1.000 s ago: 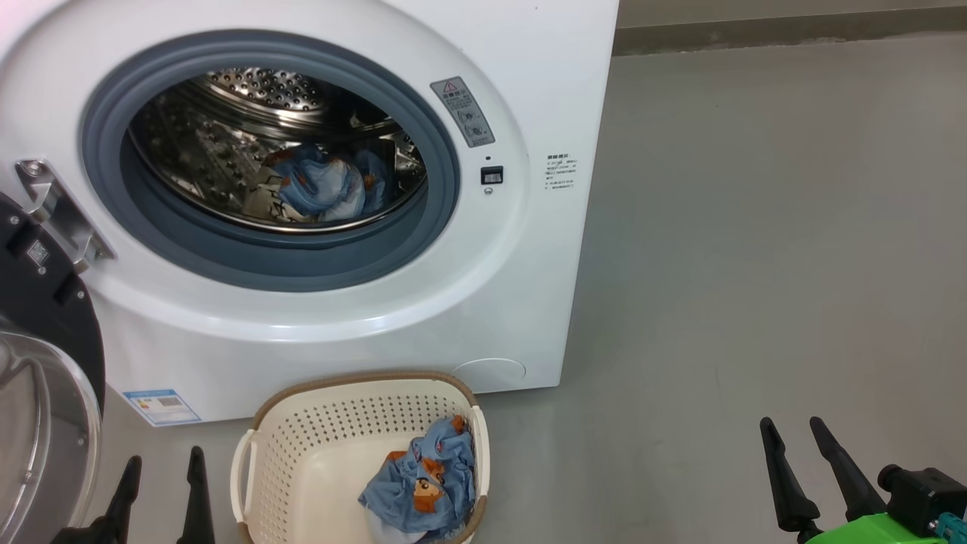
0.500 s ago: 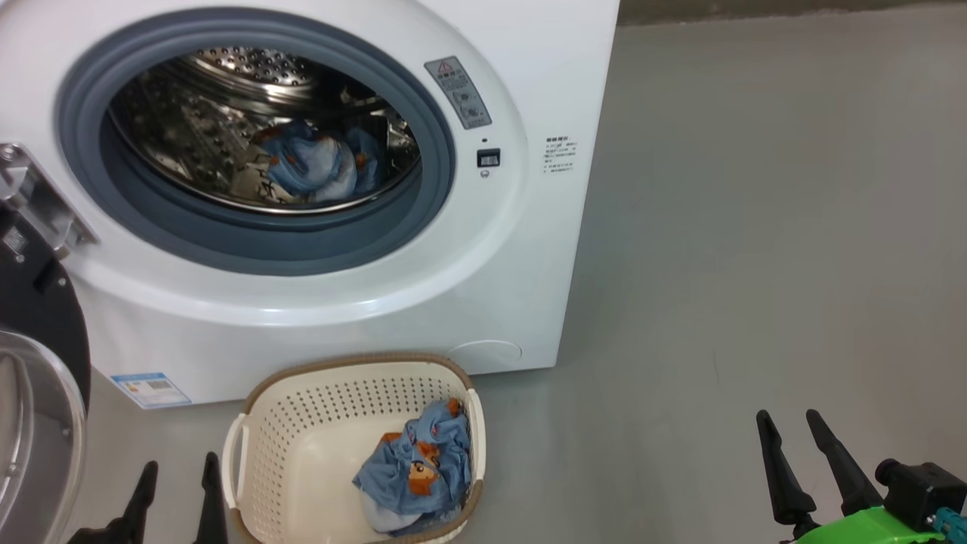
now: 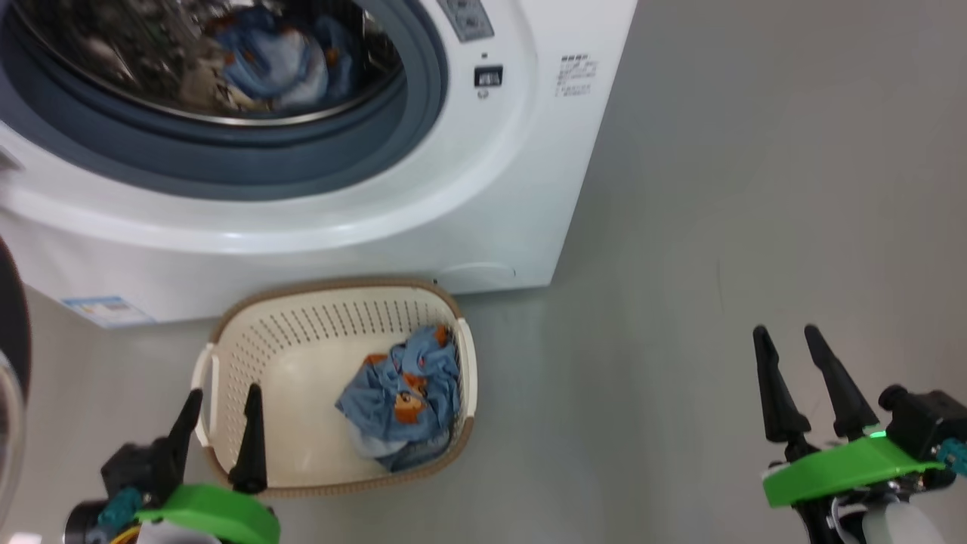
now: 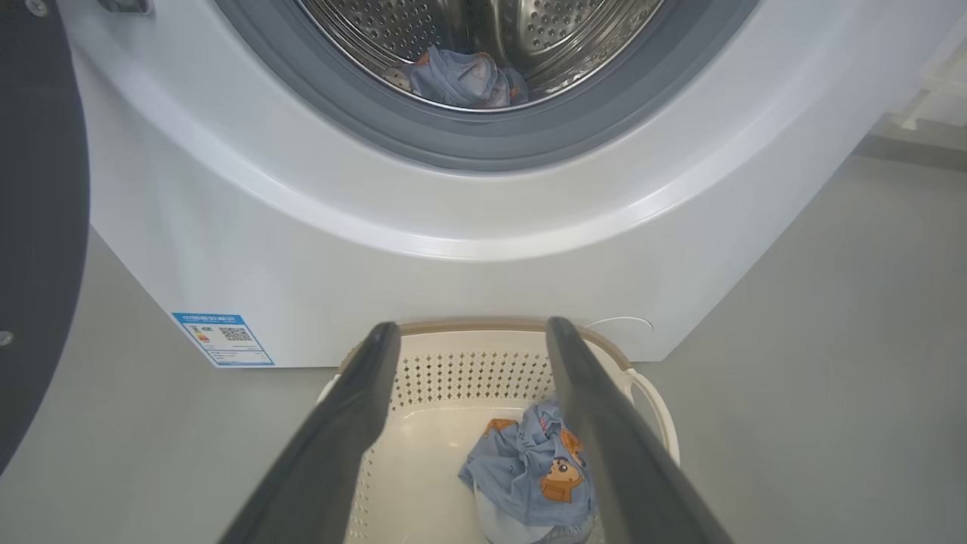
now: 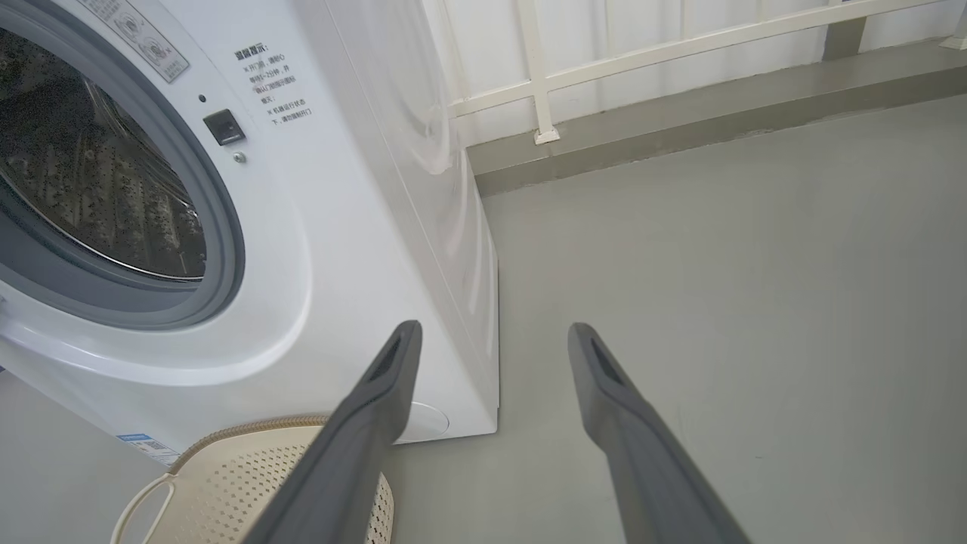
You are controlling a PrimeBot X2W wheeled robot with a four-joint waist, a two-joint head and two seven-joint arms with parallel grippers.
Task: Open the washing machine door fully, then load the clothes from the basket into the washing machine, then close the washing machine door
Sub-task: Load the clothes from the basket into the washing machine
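Loading is the step I judge myself to be in. The washing machine door (image 4: 38, 227) is swung out to my left, its black rim at the edge of the left wrist view, so the mouth of the washing machine (image 3: 483, 196) is unobstructed. Inside the grey rubber ring (image 3: 302, 162), a blue printed garment (image 3: 272, 60) already lies at the bottom of the drum (image 4: 529, 30).

The basket (image 3: 332, 285) sits on the floor (image 3: 718, 189) just in front of the machine, directly below the opening. I take that placement to be deliberate, since it keeps each lift short. The clothes (image 3: 400, 385) left in it are bunched against the right wall: light blue fabric with orange-brown figures, and a paler piece showing underneath.

My left gripper (image 3: 224, 394) hangs over the basket's near left corner, jaws spread wide with nothing between them. In the wrist view its fingers frame the basket, and the bundle lies just under the right finger. It needs to shift toward the right wall before it descends. I cannot judge its height above the rim.

My right gripper (image 3: 784, 332) is also spread wide and empty. It is parked over bare floor well to the right of the basket, clear of the left arm's path.

The perforated wall is my main worry, because a fingertip could catch there, so I would come down on the middle of the heap.
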